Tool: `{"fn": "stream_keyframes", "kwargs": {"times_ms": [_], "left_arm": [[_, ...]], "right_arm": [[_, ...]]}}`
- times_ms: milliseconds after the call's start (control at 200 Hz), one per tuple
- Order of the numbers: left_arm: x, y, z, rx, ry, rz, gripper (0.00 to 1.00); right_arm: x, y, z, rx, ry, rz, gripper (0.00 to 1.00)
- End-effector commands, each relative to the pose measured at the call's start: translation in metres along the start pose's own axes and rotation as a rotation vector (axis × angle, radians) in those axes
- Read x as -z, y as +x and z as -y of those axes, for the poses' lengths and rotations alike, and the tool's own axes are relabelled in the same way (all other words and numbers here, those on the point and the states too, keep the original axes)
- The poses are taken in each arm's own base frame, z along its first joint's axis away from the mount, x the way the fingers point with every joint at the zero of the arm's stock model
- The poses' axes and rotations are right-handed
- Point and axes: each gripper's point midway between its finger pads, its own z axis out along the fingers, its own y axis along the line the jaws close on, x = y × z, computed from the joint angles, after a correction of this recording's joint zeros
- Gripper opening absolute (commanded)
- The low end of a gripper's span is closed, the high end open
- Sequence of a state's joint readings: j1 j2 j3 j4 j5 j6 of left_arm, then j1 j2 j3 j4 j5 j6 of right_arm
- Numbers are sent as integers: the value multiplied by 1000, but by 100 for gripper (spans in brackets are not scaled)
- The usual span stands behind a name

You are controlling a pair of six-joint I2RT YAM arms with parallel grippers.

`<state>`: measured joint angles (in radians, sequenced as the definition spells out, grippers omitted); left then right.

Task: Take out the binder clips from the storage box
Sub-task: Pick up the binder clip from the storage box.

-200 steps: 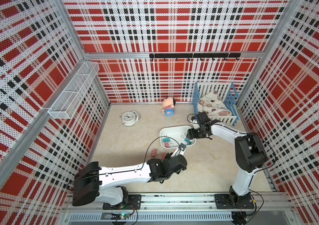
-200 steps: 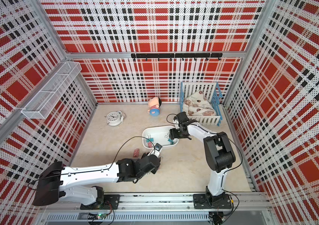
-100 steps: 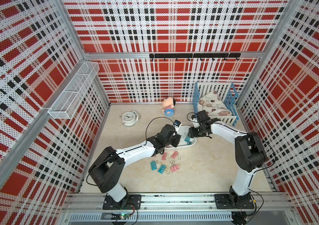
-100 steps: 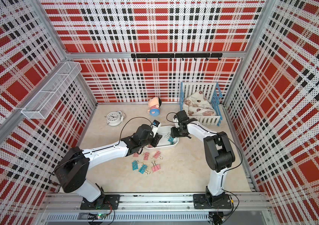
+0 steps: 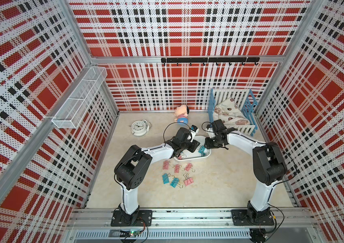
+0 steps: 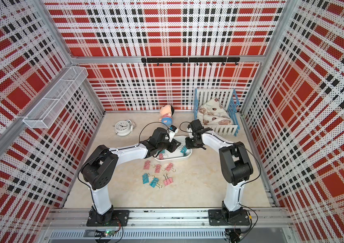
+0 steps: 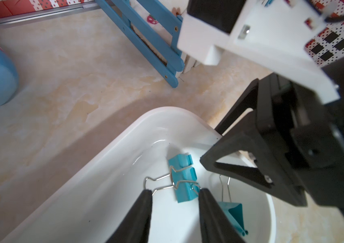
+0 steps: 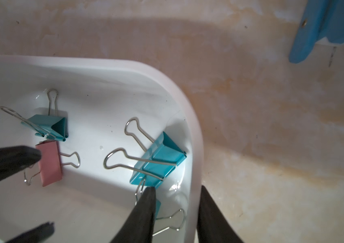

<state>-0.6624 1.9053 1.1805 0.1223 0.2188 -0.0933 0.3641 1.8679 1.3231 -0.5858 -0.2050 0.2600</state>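
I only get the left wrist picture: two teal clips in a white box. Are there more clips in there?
Observer: Yes. The right wrist view shows a pink clip in the box too.
Operator: Are any out already?
Observer: Six clips lie on the table between the box and the arm bases in both top views: four pink, two teal.
Operator: Anything else on that table?
Observer: A white alarm clock, on the left arm's side of the box.
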Motion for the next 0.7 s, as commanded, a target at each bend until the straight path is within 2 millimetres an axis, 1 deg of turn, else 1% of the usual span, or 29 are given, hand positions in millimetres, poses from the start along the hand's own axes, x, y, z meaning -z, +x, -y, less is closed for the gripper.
{"fn": "stream_keyframes", "kwargs": {"times_ms": [0,225,556,696], "left_arm": [[-5,-10,1,1,19,25,44],[-17,3,-2,3,17,-20,42],[-29,14,-8,11,4,-60,37],[-33,15,-9,12,8,-63,31]], "right_arm": [[-3,2,2,-7,0,-7,37],[-4,2,2,-13,1,-4,35],[-2,3,3,-20,8,0,32],[-2,2,4,-21,10,4,32]]}}
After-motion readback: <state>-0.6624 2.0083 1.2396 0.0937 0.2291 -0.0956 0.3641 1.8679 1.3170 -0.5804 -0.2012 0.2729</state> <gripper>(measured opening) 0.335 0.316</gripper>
